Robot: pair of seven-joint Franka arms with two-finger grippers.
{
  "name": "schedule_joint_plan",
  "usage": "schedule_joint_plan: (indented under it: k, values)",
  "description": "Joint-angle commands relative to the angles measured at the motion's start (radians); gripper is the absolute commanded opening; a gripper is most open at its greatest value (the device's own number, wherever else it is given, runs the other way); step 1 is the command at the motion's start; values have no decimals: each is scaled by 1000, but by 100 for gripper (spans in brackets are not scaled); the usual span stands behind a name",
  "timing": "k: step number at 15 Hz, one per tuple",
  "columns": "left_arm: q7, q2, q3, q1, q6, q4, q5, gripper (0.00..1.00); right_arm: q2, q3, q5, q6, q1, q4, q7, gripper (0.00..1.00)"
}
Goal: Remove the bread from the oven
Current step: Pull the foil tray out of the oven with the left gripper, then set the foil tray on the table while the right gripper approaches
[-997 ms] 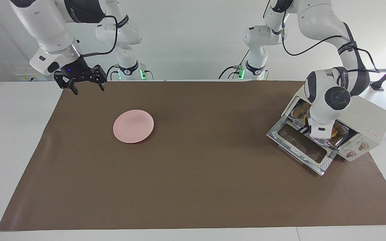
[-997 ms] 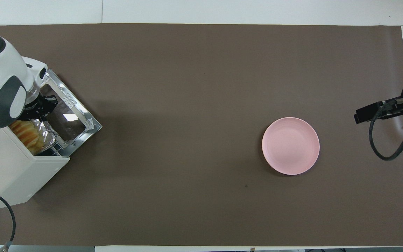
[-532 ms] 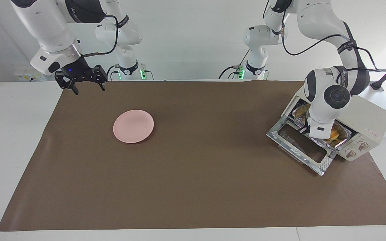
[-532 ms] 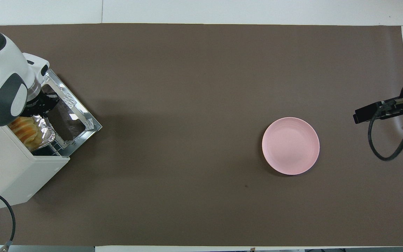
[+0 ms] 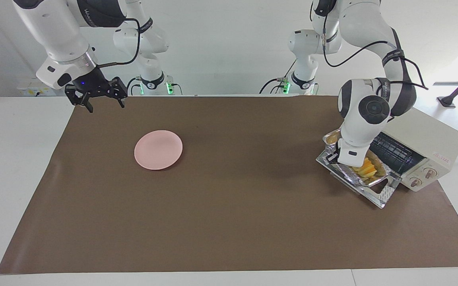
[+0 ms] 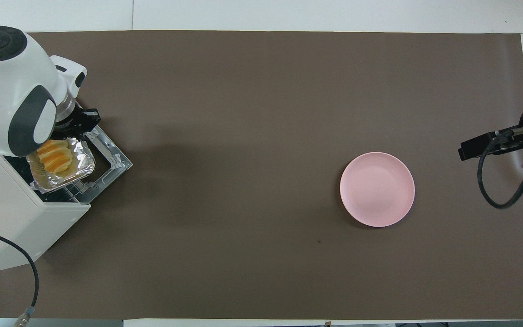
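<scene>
The oven (image 5: 431, 147) at the table's left-arm end carries a small red logo, unreadable; the bread (image 6: 55, 156) lies in a foil tray (image 6: 82, 165) over the dropped door, the tray's edge pinched by the left gripper (image 6: 80, 129); the waiting right gripper (image 5: 101, 99) hangs spread over the mat's right-arm end.

Facing, overhead cameras, both high, share table (image 5: 229, 190)

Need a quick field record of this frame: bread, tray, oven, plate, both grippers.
bread: in the foil tray, out over the dropped door
foil tray: held at its rim, clear of the oven cavity
oven: door down, at the left arm's end of the table
plate: bare, toward the right arm's end
left gripper: shut on the tray's rim
right gripper: open, waiting above the mat's right-arm end
</scene>
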State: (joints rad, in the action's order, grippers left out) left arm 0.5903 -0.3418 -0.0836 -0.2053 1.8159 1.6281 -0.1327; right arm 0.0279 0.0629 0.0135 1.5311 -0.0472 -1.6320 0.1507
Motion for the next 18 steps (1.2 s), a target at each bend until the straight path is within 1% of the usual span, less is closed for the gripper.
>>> schedule_joint_plan:
  k: [1,3,4,6,7,8,10,13,16,18]
  values:
    - [67,-112,16,-95,-60,-178,45,0,15,6,9,-8,-11,-12,15,100]
    - [109,-244,16,-170,-153,-392,51,0,15,5,9,-8,-11,-12,15,100]
    - [115,-297,18,-207,-161,-466,51,0,15,5,9,-8,-11,-12,13,100]
    - [143,-397,53,-297,-165,-601,56,0,15,5,9,-8,-11,-12,13,100]
    - [143,-448,62,-333,-150,-655,70,0,15,5,9,-8,-11,-12,13,100]
    - [143,-483,62,-353,-136,-695,80,0,15,5,9,-6,-11,-12,13,100]
    - [141,-505,62,-403,-106,-731,81,0,15,5,9,-6,-11,-12,13,100]
    - [138,-510,62,-471,-75,-732,71,0,17,5,9,-6,-11,-14,16,100]
    - [140,-522,64,-503,-56,-749,70,0,15,5,9,-5,-11,-14,17,100]
    - [140,-546,65,-522,-30,-748,50,0,17,5,3,-5,-11,-14,17,100]
